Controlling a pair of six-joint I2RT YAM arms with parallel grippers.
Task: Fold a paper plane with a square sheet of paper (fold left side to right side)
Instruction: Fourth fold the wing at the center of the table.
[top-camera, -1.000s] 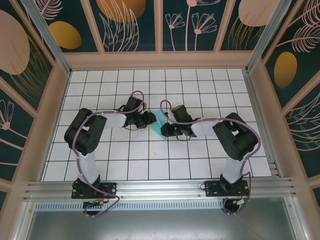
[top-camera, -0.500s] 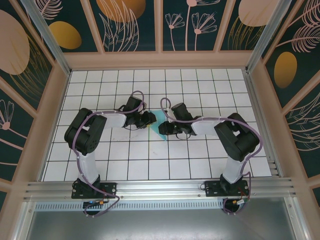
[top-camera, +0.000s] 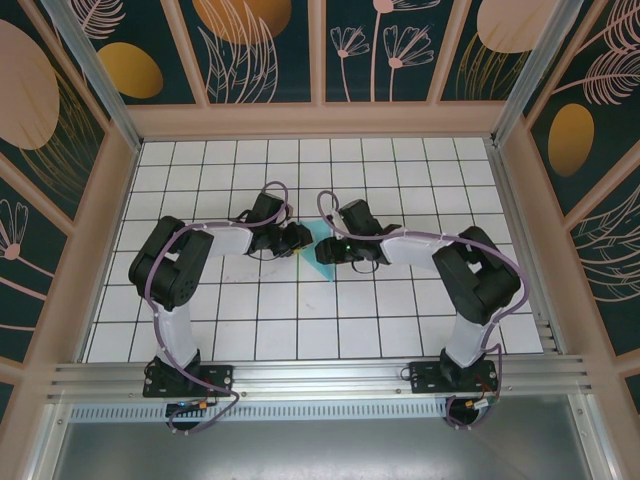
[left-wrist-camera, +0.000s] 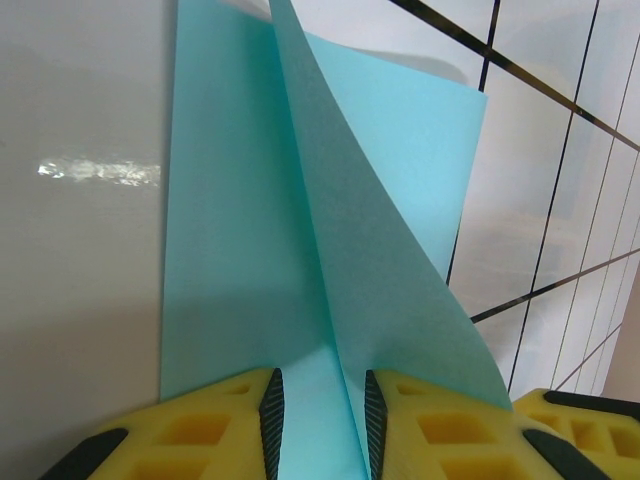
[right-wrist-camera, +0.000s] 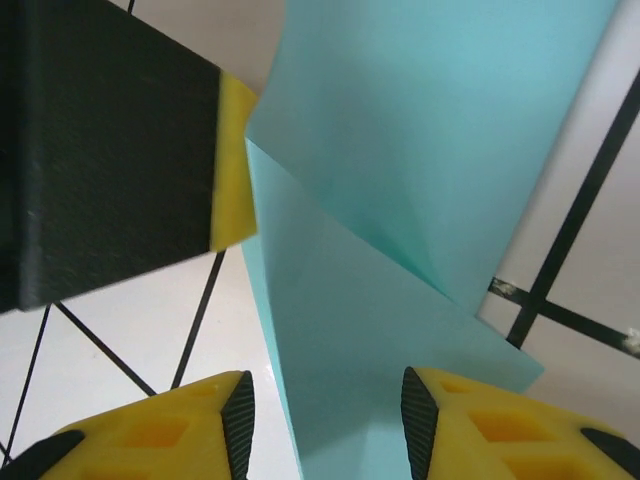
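Just then, my left gripper (left-wrist-camera: 318, 400) stood narrowly parted astride the square sheet of paper (top-camera: 321, 243), which lay part-folded mid-table between my arms. My right gripper (right-wrist-camera: 325, 412) gaped wider, clamping nothing.

- Looks like a robotics lab test cell, built for recording bench work.
- Boxed in by wooden framing (top-camera: 320, 120) and wall panels (top-camera: 250, 40) printed with stylised leaves and flowers, like a staged backdrop.
- Floored with a white tabletop (top-camera: 300, 300) ruled in a black grid.
- Fitted with a left arm (top-camera: 175, 265) and a right arm (top-camera: 470, 275), bolted to an aluminium rail (top-camera: 320, 375) at the near edge.
- Strung with exposed purple cables (top-camera: 275, 190) along both arms.
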